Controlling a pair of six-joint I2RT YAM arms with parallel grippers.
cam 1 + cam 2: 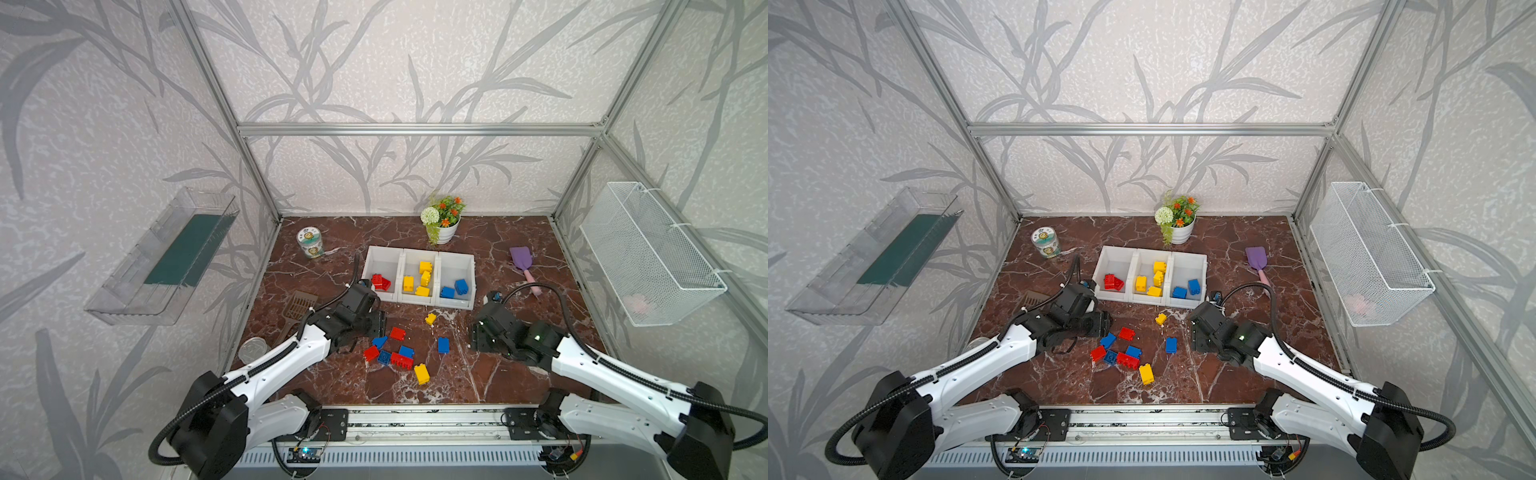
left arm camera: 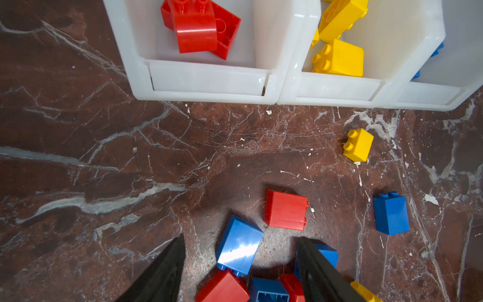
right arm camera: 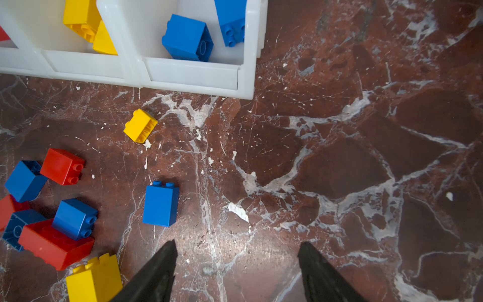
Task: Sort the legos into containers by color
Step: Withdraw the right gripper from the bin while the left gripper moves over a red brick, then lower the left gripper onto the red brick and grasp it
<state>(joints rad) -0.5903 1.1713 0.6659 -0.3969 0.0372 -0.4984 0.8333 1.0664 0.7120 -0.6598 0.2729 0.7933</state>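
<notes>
Three joined white containers [image 1: 384, 296] stand mid-table; the left one holds red legos [image 1: 380, 281], the middle one yellow [image 1: 419, 278], the right one blue [image 1: 455, 289]. In front of them several loose legos lie on the marble: a small yellow one [image 1: 430, 318], a red one [image 1: 397, 333], a lone blue one [image 1: 443, 345], a yellow one [image 1: 421, 373] and a red-and-blue cluster [image 1: 395, 357]. My left gripper [image 2: 240, 238] is open over that cluster, with a blue brick [image 2: 239, 245] lying on the marble below its fingers, not gripped. My right gripper [image 3: 237, 242] is open over bare marble, right of the lone blue brick [image 3: 160, 204].
A flower pot [image 1: 442, 226] stands behind the bins, and a tin [image 1: 309, 242] at the back left. A purple scoop [image 1: 523, 259] lies to the right, a brown slotted scoop [image 1: 297, 305] and a round metal lid [image 1: 253, 350] to the left. A wire basket [image 1: 648, 253] and a clear tray [image 1: 166, 257] hang on the side walls.
</notes>
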